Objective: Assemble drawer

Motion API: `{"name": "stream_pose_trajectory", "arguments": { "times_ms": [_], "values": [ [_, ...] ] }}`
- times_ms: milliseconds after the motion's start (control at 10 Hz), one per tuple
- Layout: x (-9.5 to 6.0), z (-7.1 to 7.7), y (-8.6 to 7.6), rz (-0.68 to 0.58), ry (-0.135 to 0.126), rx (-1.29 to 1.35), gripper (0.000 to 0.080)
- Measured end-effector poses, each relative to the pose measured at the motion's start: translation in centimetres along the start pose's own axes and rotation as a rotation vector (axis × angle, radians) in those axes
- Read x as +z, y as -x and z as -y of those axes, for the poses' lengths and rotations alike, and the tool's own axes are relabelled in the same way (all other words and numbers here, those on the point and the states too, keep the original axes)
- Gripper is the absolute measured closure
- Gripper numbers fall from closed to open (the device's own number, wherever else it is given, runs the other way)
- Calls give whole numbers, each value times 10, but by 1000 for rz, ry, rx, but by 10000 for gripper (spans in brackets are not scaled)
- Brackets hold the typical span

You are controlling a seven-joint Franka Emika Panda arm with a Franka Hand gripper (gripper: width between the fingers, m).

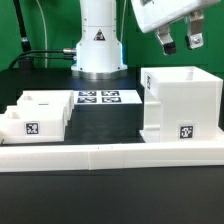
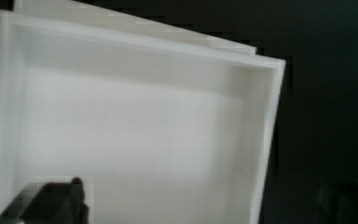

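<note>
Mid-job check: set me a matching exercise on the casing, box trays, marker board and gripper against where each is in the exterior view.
Things:
1. casing
2. box trays
3. marker board
4. gripper

Places:
A. lying flat in the middle
B. standing at the exterior view's left
C. in the air, open, holding nothing
D. standing at the exterior view's right

Pairs: 1-D, 2-B, 3-A, 4-C

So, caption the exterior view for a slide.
Open gripper hangs above the casing; box trays sit at the exterior view's left.

A black table [image 1: 40,76] stands before a green backdrop [image 1: 50,25].
</note>
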State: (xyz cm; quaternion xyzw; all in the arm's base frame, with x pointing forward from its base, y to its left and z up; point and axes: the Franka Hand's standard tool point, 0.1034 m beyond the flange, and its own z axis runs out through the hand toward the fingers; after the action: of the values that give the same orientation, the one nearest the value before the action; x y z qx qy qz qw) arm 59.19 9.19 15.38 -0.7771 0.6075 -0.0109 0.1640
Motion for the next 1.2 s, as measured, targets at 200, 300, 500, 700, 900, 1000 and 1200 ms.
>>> {"name": "stream_pose_trajectory", "arguments": {
  "times_ms": [200,300,500,700,900,1000,1200],
  "values": [
    [3,-1,0,0,4,-96,150],
    [4,-9,-2,9,52,-294,150],
    [-6,-20,-9,17,96,-638,150],
    [-13,-35,-27,26,95,-846,150],
    [-12,-35,-28,32,97,-955,150],
    [-12,-36,-28,36,97,-1042,150],
    [-17,-49,-45,38,158,-1362,150]
  ]
}}
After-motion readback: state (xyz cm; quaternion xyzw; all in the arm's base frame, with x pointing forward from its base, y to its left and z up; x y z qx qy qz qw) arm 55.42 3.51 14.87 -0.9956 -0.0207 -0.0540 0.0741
